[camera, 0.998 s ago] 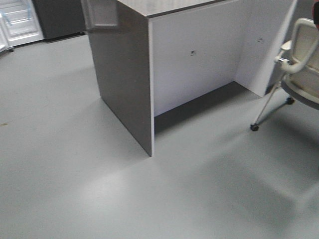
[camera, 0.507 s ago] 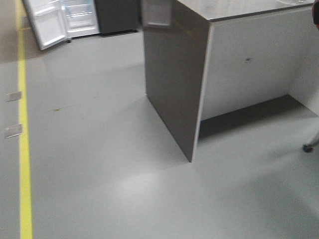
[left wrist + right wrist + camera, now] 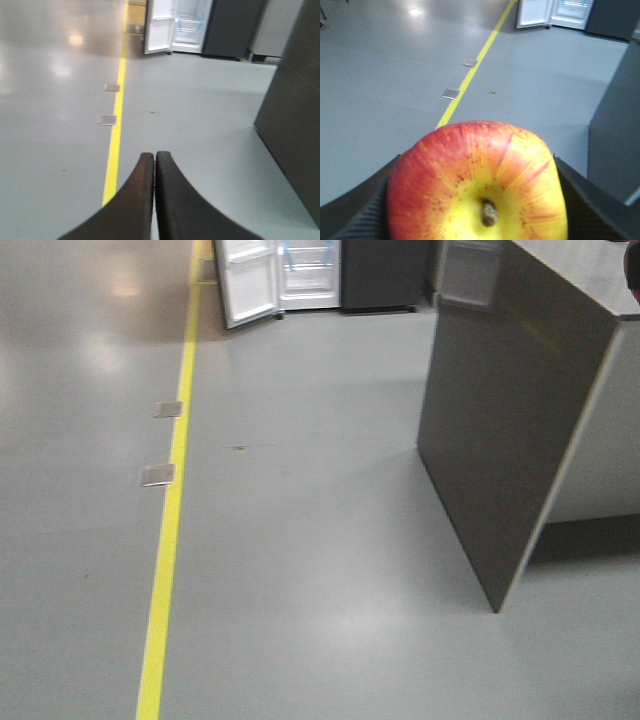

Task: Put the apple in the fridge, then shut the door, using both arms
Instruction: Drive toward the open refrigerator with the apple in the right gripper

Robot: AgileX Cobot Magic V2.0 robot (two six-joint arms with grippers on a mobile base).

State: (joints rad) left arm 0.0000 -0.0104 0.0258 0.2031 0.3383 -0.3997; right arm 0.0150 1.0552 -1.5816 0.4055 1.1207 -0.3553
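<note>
The apple (image 3: 470, 165), red with a yellow patch round the stem, fills the lower half of the right wrist view. My right gripper (image 3: 477, 212) is shut on it, with a dark finger showing on each side. My left gripper (image 3: 154, 156) is shut on nothing and hangs over the bare floor. The fridge (image 3: 310, 275) stands far off at the top of the front view, its white interior showing. Its door (image 3: 248, 282) is swung open to the left. Both also show in the left wrist view, fridge (image 3: 190, 27) and door (image 3: 160, 32), and in the right wrist view, fridge (image 3: 572, 11) and door (image 3: 534, 12).
A counter with a dark grey side panel (image 3: 510, 420) stands close on the right, also counter (image 3: 295, 115). A yellow floor line (image 3: 170, 530) runs toward the fridge, with two small metal floor plates (image 3: 158, 475) beside it. Grey floor lies between me and the fridge.
The front view has swung left. The counter slid to the right edge, the chair left the view, and the fridge moved from the top left corner toward the top centre.
</note>
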